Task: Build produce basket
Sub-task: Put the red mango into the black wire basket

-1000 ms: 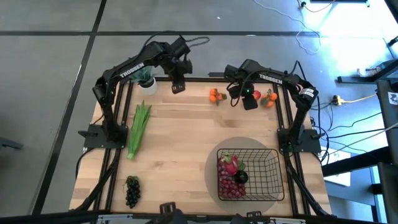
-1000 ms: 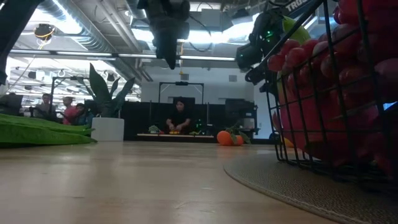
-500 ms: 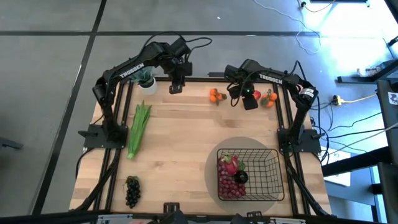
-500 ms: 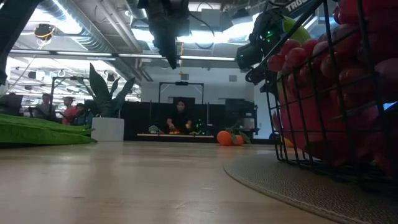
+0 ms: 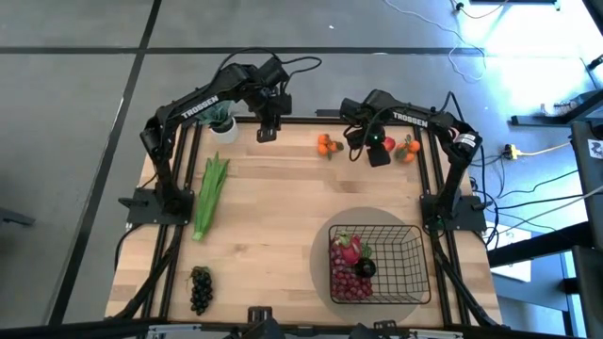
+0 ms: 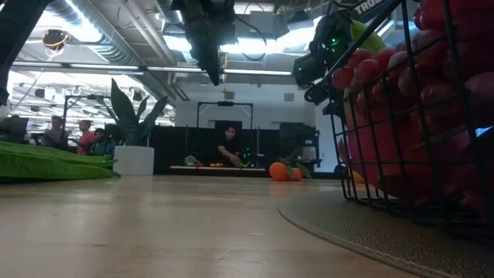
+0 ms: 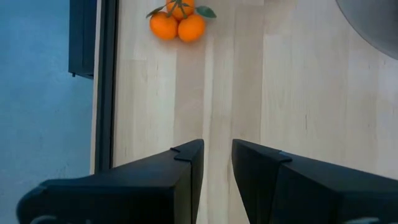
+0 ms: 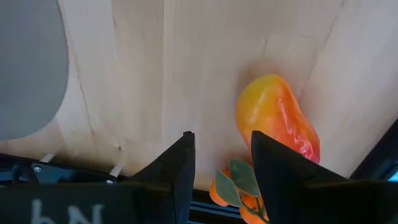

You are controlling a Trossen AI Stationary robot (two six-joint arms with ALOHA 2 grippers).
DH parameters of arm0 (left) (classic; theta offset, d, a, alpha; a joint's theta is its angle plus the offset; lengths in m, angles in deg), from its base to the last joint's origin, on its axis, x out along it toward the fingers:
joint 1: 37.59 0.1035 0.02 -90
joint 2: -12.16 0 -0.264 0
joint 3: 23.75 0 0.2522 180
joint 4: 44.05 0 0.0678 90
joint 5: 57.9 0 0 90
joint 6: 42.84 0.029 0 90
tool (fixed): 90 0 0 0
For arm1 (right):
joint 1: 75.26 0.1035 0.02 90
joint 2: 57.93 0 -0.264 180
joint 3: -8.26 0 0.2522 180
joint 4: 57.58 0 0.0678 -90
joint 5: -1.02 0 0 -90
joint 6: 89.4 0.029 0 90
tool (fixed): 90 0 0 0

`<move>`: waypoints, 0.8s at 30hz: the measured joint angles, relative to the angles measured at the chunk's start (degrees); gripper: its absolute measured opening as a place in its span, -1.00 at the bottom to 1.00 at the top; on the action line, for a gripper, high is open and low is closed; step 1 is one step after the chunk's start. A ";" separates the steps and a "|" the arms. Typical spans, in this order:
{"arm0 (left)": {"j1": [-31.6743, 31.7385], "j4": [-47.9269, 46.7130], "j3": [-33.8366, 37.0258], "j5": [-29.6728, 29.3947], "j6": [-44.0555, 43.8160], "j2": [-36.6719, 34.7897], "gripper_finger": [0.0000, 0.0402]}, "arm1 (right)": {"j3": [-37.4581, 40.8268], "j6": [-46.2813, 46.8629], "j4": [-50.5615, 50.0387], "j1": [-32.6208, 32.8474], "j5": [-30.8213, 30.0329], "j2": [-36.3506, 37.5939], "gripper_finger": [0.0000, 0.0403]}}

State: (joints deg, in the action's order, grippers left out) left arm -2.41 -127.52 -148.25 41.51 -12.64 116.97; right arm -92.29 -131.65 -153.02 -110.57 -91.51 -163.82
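The black wire basket stands on a round grey mat at the near right. It holds a pink dragon fruit and red-purple grapes. My left gripper hovers above the far edge with its fingers a little apart and nothing between them. A tangerine cluster lies on the wood ahead of it. My right gripper hangs open above the far right, over a red-yellow mango and leafy tangerines. A green stalk and dark grapes lie at the left.
A spiky plant in a white pot stands at the far left corner, close to my left arm. Black frame rails run along the table's left and right sides. Bare wood lies between the stalk and the mat. People sit in the room behind.
My left gripper has rolled a little about its own pointing line while staying in place above the far edge. No object on the table has moved.
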 joint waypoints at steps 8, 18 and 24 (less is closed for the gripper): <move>0.00 -0.01 0.00 0.00 -0.02 0.00 -0.65 | 0.00 0.09 0.04 0.00 1.10 0.00 -0.29; 0.00 0.00 0.00 0.02 -0.02 0.00 -0.65 | 0.00 1.62 -0.08 0.00 1.61 0.00 -0.29; 0.00 -0.02 0.00 0.02 -0.02 0.00 -0.65 | 0.00 7.73 2.18 -0.17 1.19 0.00 -0.29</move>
State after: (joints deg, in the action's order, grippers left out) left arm -2.41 -127.54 -148.25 41.53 -12.66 116.97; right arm -92.29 -123.92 -150.84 -110.75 -90.32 -163.82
